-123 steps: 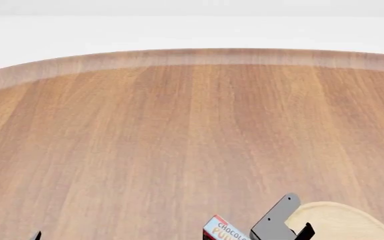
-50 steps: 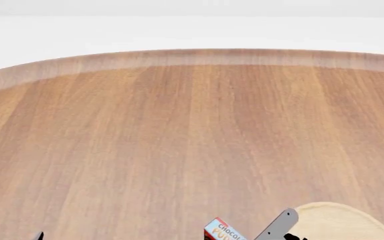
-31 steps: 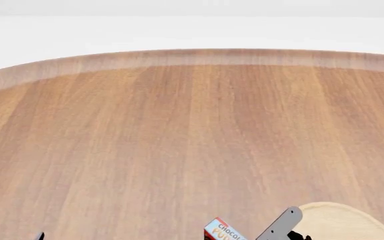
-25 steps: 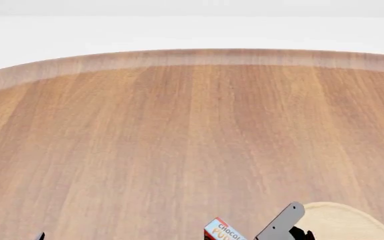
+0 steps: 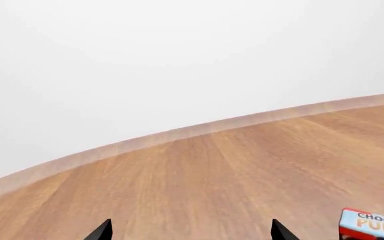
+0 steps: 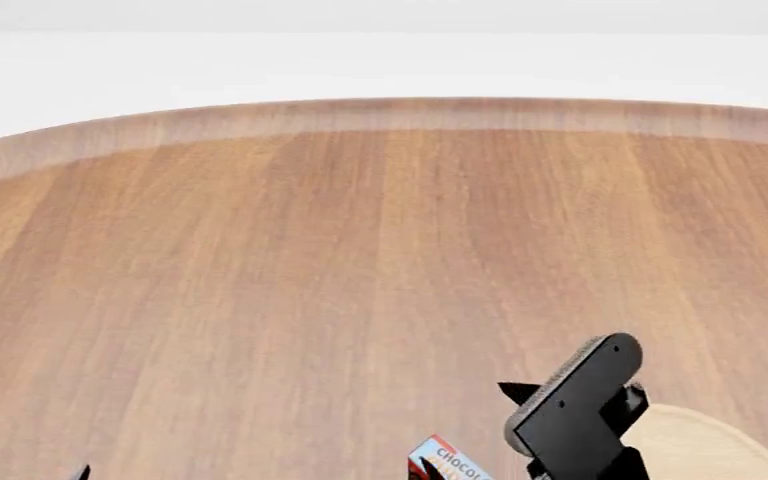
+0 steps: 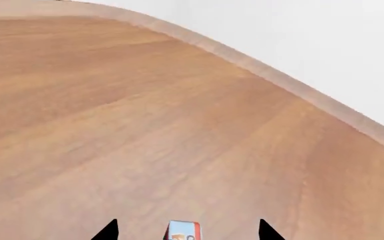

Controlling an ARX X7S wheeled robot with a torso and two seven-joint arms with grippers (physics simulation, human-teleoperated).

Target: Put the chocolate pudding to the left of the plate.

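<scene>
Wooden table [image 6: 291, 280] bearing chocolate pudding [image 6: 443, 463], plate [image 6: 704, 450]

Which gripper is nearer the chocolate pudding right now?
Right. The right gripper hangs open with the chocolate pudding lined up between its fingertips; the left gripper sits well off to the pudding's left.

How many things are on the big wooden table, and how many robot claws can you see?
Pudding boxes: 1, the chocolate pudding
Plates: 1, the plate
Robot claws: 2, the right claw and the left claw
Tables: 1, the table
Total: 5
</scene>
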